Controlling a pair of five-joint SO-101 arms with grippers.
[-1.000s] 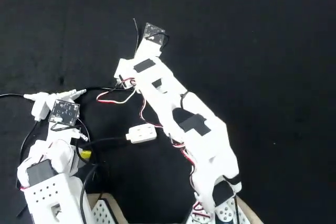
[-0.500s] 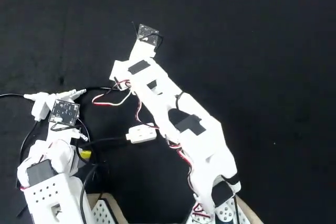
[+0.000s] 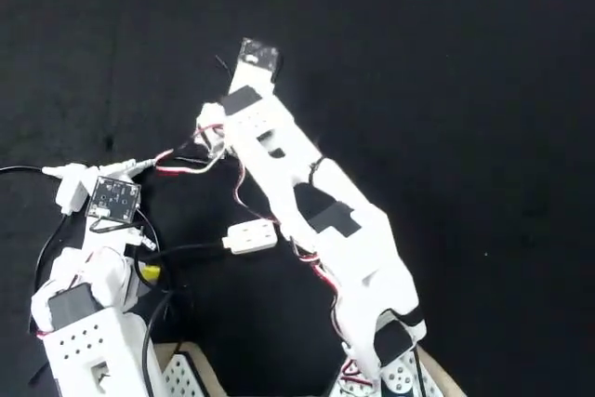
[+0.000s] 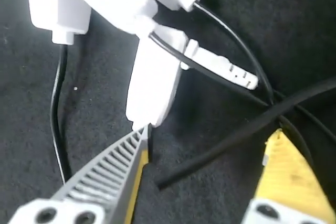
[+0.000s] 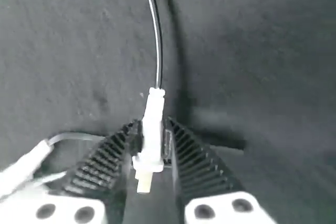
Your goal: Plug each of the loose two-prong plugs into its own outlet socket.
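The bench (image 3: 483, 137) lies under black cloth. The right arm (image 3: 316, 211) stretches from the near edge across the middle toward the far side. The right pincer (image 5: 149, 129) is clamped on a small white plug (image 5: 149, 140), which is gripped lengthwise between the ribbed fingers (image 5: 100, 166). A thin cord (image 5: 157, 35) runs away from the plug over the cloth.

The left arm (image 3: 79, 313) sits at the near left corner. The left pincer (image 4: 209, 135) stands apart and grips nothing, its grey and yellow fingers on either side of crossing black cables (image 4: 231, 140). Just beyond its tips lies a white outlet block (image 4: 155, 82) with a slim white plug (image 4: 223, 67) against its side; whether that plug's prongs are seated cannot be told.

A second white outlet socket (image 3: 251, 236) lies between the two arms, and its black cord leads toward the left arm.
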